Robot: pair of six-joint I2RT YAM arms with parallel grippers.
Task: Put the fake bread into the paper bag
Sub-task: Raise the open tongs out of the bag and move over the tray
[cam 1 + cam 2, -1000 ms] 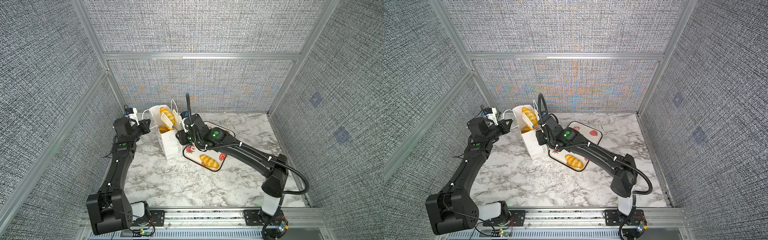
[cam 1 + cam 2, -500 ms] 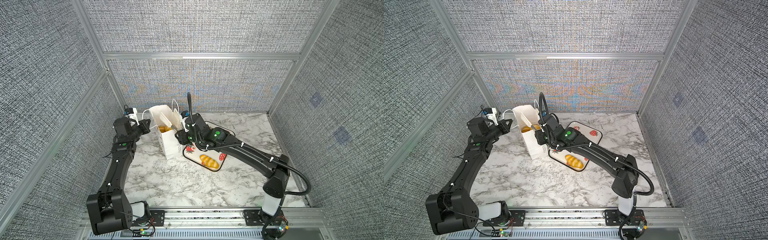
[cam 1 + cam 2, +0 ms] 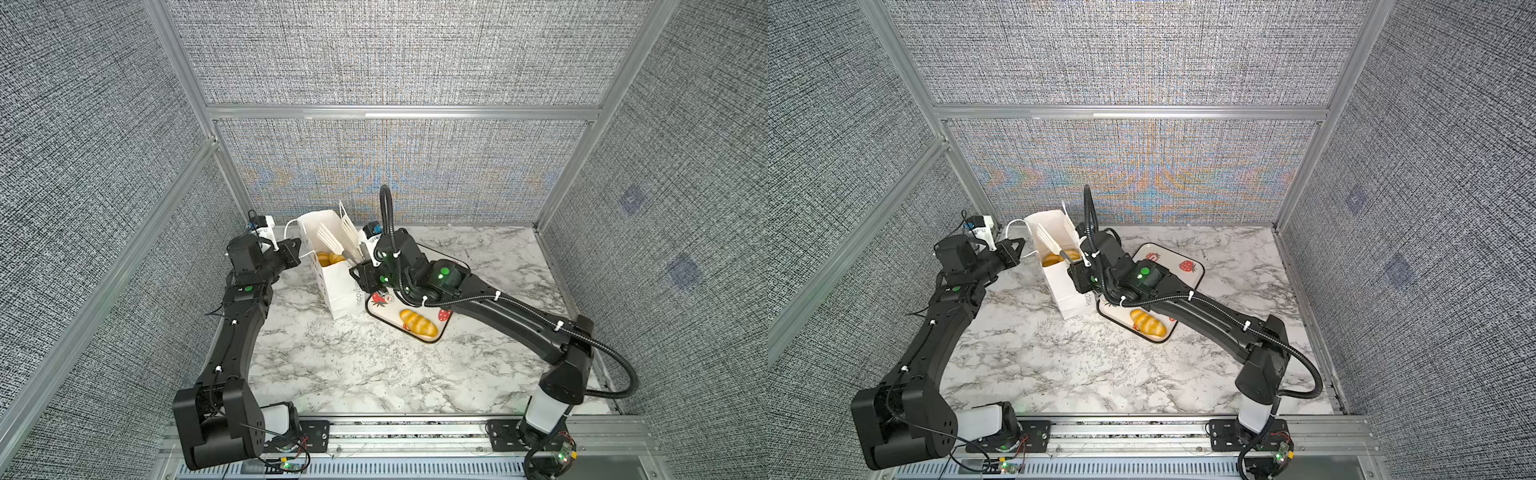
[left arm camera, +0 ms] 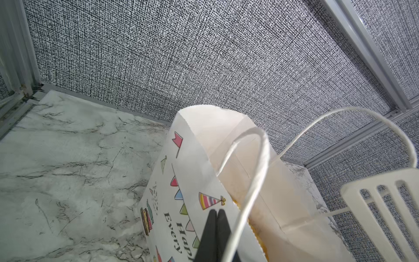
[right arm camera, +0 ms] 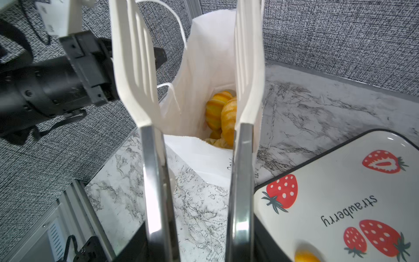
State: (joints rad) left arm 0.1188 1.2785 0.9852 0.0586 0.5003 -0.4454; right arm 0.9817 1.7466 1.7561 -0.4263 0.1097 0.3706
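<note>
- Changed: the roll that the tongs [image 3: 333,237] held over the paper bag [image 3: 343,291] a second ago has dropped inside.
- Counted: one upright bag with at least three fake bread rolls [image 5: 215,111] inside; one loaf [image 3: 417,323] on one strawberry tray [image 5: 340,181].
- Left gripper [image 4: 216,213]: arm extended, fingers together, possibly pinching the cord handle [image 4: 254,181].
- Right gripper [image 3: 362,270]: arm reaching leftward, clasping the tongs, whose blades stand apart and empty.

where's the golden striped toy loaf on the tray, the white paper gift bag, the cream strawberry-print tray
golden striped toy loaf [image 3: 419,323], in a top view, middle of its top
white paper gift bag [image 3: 340,286], in a top view, its front wall
cream strawberry-print tray [image 5: 328,174], right wrist view, bare patch between strawberries
</note>
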